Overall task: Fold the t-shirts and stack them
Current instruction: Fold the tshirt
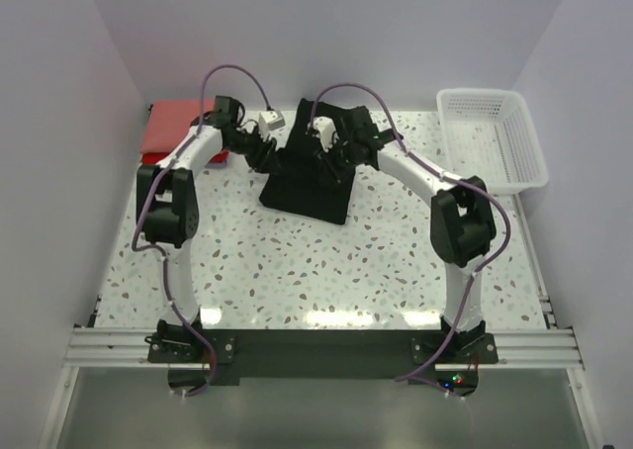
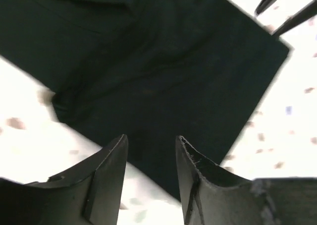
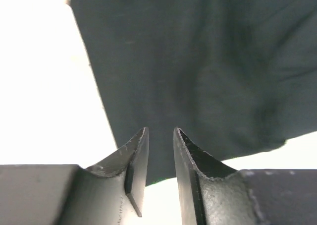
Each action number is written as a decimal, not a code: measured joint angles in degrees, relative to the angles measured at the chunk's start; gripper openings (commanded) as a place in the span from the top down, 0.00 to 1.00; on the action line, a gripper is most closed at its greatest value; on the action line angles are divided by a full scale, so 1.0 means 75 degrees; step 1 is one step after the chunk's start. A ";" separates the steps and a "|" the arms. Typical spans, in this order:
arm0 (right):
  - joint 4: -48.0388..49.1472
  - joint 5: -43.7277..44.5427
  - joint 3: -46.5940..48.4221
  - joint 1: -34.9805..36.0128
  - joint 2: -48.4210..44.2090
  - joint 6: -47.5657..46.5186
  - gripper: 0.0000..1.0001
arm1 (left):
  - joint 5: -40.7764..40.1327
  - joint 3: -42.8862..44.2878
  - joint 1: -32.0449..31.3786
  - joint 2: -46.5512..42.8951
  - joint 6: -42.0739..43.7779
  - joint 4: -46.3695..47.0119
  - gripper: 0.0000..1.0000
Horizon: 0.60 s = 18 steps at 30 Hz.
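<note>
Cloth of the black t-shirt (image 1: 309, 190), upper centre of the frame, should handle soft and limp; we grip it at edge corners. Left gripper (image 2: 151, 153) stands parted, right gripper (image 3: 161, 145) narrow, both empty.

A white tabletop (image 1: 326, 261) flecked with grey and brown chips fills an alcove of plain, pale surfaces: a back wall (image 1: 326, 34), a left wall (image 1: 49, 172) and a right wall (image 1: 593, 123). Soft glare patches (image 1: 336, 316) lie along its near side, beside an aluminium rail (image 1: 534, 345). A white lattice basket (image 1: 537, 167) sits at the far right corner.
</note>
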 measured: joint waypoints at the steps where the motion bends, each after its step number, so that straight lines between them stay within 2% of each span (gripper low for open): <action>1: 0.0023 -0.0137 -0.0096 0.0052 0.0003 0.0358 0.71 | 0.0143 -0.0047 0.0000 0.0029 -0.0216 -0.0093 0.55; 4: 0.0213 -0.0493 -0.0662 0.0105 0.0003 0.1303 0.70 | 0.0653 -0.0714 0.0006 0.0035 -0.1020 -0.0154 0.56; 7: 0.0344 -0.0755 -0.1399 0.0111 0.0035 0.1909 0.69 | 0.0822 -0.1874 0.0017 0.0038 -0.1827 0.0079 0.56; 10: 0.0411 -0.0793 -0.1941 0.0087 0.0303 0.2311 0.69 | 0.1154 -0.2809 0.0108 0.0041 -0.2751 0.0641 0.56; 15: 0.0600 -0.1116 -0.2075 -0.0128 0.0490 0.2684 0.71 | 0.1617 -0.3165 0.0323 0.0143 -0.4342 0.1536 0.57; 18: 0.0702 -0.1306 -0.2282 -0.0271 0.0420 0.2649 0.71 | 0.1950 -0.3628 0.0385 0.0061 -0.4829 0.2142 0.57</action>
